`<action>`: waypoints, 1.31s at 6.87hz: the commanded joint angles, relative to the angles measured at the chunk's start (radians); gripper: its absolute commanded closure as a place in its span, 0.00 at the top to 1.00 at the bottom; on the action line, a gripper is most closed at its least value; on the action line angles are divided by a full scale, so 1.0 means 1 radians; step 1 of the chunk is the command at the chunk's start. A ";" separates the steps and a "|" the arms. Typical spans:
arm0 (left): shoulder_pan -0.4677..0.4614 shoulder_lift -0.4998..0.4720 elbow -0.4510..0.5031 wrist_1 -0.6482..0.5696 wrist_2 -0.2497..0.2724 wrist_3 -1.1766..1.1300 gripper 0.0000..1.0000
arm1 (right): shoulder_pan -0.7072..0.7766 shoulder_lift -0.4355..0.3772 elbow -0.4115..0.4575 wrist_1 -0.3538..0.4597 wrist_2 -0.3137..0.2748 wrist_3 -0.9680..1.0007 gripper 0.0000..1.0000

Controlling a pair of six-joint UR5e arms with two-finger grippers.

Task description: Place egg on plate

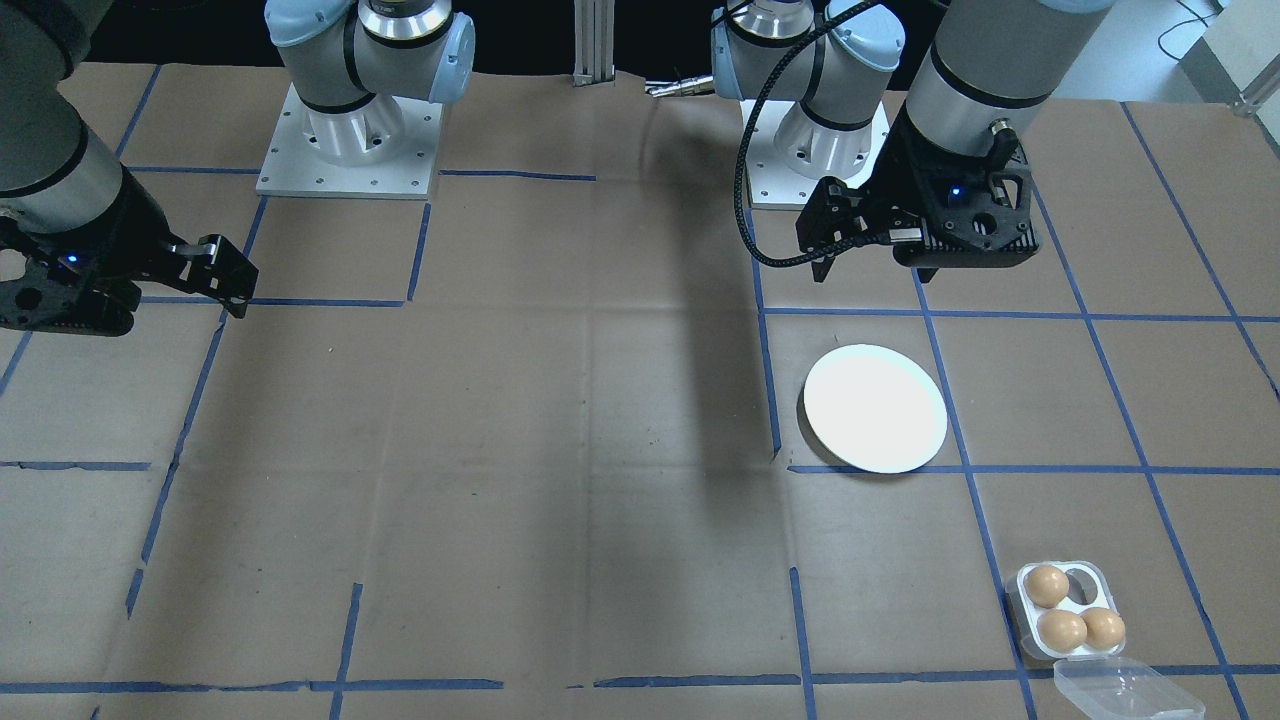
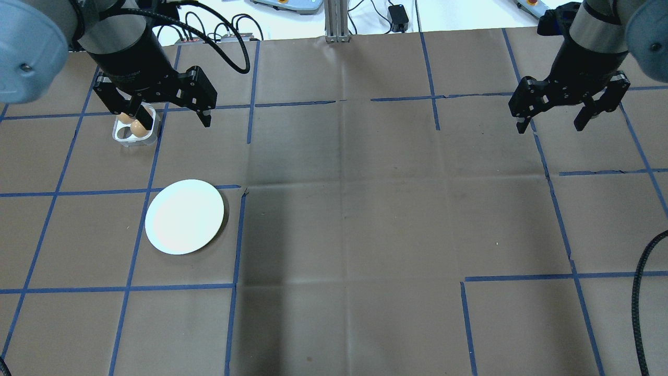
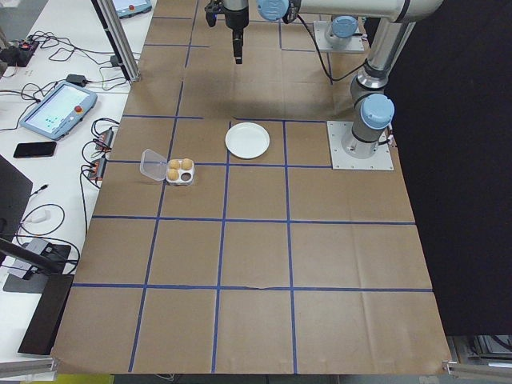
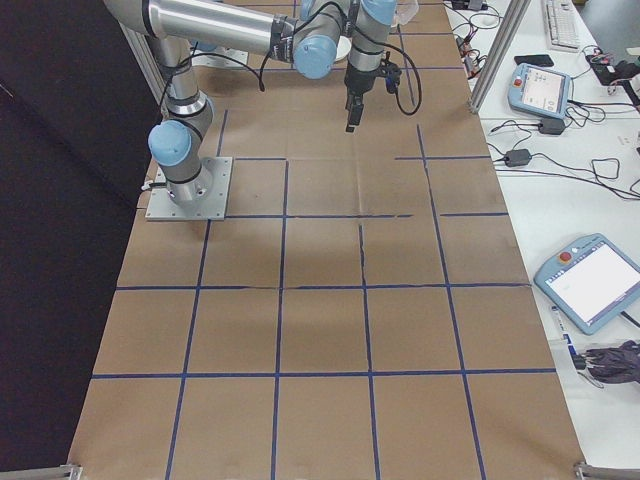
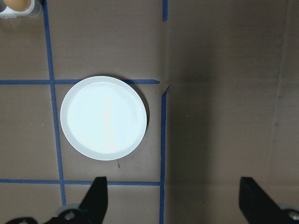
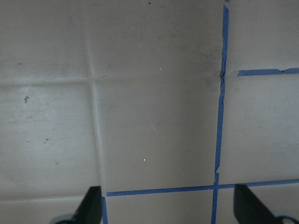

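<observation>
My left gripper (image 2: pixel 173 116) hangs above the brown paper-covered table (image 2: pixel 355 209) with its black fingers spread wide and nothing between them. Below it on my left side lies the round, shallow, plain white plate (image 2: pixel 185 216), bare and glossy, with a slightly raised rim. It sits in a square of blue tape lines (image 2: pixel 240 235). Farther out on the left stands the small clear plastic four-cup egg box (image 1: pixel 1066 610) with its lid (image 1: pixel 1125 690) folded open. Three smooth tan-brown eggs (image 1: pixel 1061 629) fill three cups, and the fourth cup is empty. The box stands near the plate without touching it. My right gripper (image 2: pixel 554 112) hovers far over on the right, fingers also spread, holding nothing.
</observation>
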 commanded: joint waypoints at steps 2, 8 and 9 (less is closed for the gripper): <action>0.000 -0.001 0.000 0.000 0.002 0.000 1.00 | 0.000 0.000 0.000 0.000 0.000 0.000 1.00; 0.160 -0.012 0.017 0.015 -0.009 0.076 1.00 | 0.000 0.000 0.000 0.000 0.000 0.000 1.00; 0.246 -0.028 0.035 0.017 -0.006 0.174 1.00 | 0.000 0.000 0.000 -0.002 0.000 0.000 1.00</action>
